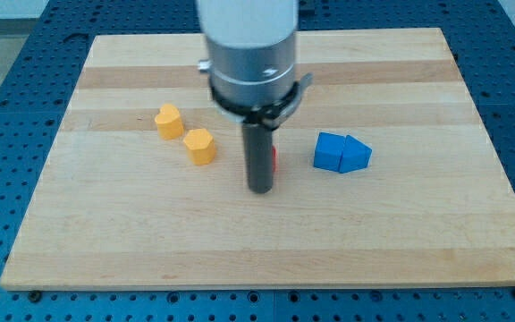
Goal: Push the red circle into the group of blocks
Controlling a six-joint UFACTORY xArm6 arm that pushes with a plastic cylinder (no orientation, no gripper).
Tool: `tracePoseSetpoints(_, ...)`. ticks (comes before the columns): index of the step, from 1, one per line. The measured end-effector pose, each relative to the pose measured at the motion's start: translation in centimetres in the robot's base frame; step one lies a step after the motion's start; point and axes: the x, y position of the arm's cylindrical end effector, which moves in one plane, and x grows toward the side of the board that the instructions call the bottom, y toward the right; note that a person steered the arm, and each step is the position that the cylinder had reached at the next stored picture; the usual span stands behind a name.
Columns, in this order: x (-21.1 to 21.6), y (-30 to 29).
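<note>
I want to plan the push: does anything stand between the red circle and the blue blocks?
Nothing visible does. The red circle is mostly hidden behind my tip, and only bare board shows between it and the two touching blue blocks at the view's right.

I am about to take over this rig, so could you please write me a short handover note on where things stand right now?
My tip is down on the wooden board, mid-board.
The red block is almost hidden behind the rod; only a sliver shows on its right edge, so its shape cannot be made out.
Two blue blocks sit touching each other to the view's right of the rod.
Two orange blocks lie to the view's left, slightly apart.
Done: the tip is beside the red block.
Left: the red block has not yet joined either group.
</note>
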Motion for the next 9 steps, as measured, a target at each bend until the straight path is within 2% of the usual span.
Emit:
tracePoseSetpoints(1, -4.2, 0.3)
tracePoseSetpoints(3, -4.5, 0.7)
tracePoseSetpoints(7, -11.3, 0.6)
tracePoseSetpoints(8, -12.4, 0.6)
tracePoseSetpoints(9, -12.3, 3.2)
